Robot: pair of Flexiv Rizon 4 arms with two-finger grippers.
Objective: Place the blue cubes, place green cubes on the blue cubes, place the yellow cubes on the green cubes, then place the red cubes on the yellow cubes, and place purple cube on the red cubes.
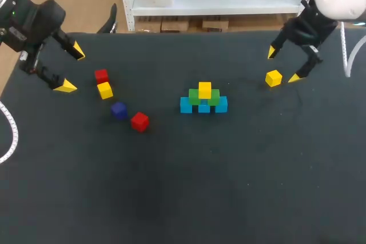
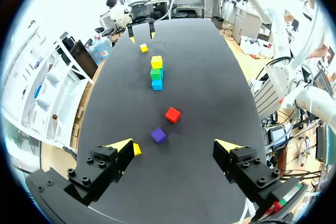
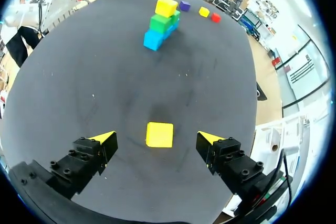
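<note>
Bracketing yellow cube, right jaws spread

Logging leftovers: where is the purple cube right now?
Head view: the small purple cube lies left of the cube stack, beside a loose red cube.

Wide black table with dull surface

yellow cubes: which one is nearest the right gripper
The lone yellow cube lying at the right gripper; another tops the stack, and the third sits by a red cube far off.
</note>
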